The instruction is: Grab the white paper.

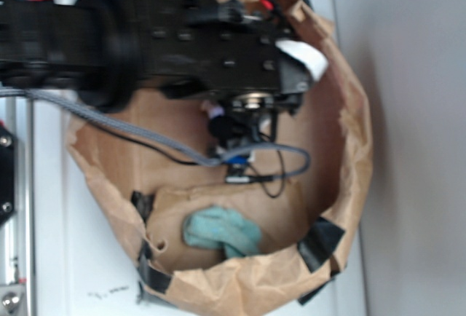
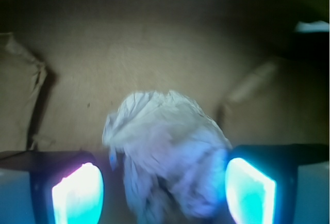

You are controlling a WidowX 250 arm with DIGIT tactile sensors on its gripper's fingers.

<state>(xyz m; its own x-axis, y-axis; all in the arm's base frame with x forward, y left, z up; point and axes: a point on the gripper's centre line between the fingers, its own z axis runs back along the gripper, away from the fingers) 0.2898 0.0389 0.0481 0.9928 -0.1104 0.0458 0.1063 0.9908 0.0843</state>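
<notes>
In the wrist view the white paper, a crumpled off-white wad, lies on the brown paper floor between my two glowing pads. My gripper is open around it; the right pad is close to the wad, the left pad stands a little apart. In the exterior view my black arm reaches over the bag and my gripper points down inside it; only a small pale bit of the paper shows beside the fingers.
A brown paper bag with a rolled rim and black tape patches surrounds the work area. A teal-green cloth bundle lies at its near side. A grey cable hangs across the bag.
</notes>
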